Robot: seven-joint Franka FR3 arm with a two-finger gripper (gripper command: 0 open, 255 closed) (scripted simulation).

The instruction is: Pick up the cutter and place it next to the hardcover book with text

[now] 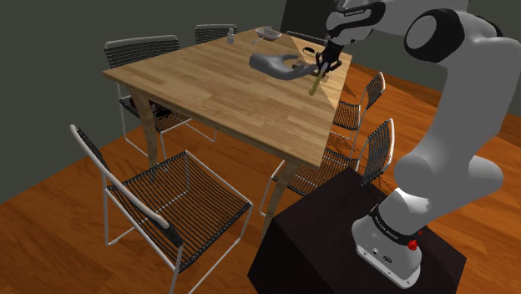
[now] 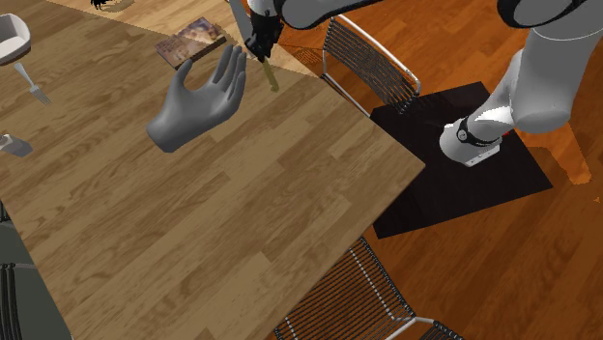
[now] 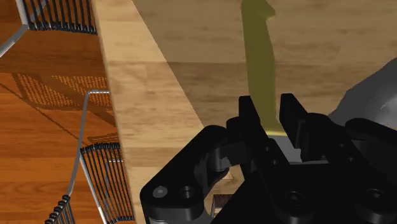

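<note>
My pincer [image 3: 272, 124] is closed on the cutter [image 3: 261, 57], an olive-yellow strip clasped between both fingers. Its gripped end is hidden behind them, and I cannot tell whether its free tip touches the bench [image 1: 209, 79]. The cutter hangs near the bench's edge, just beside a grey glove-like hand [image 2: 198, 101] lying palm up. The hardcover book [image 2: 190, 42] lies just past that hand's fingertips, near my pincer, its cover print too small to read. A white object [image 2: 12, 34] is cut off at the second exterior view's left edge. The bench is pale wooden planks. Wire chairs [image 1: 179, 205] stand around it on a reddish wooden floor [image 1: 42, 209], with dark grey walls [image 1: 50, 25] behind.
</note>
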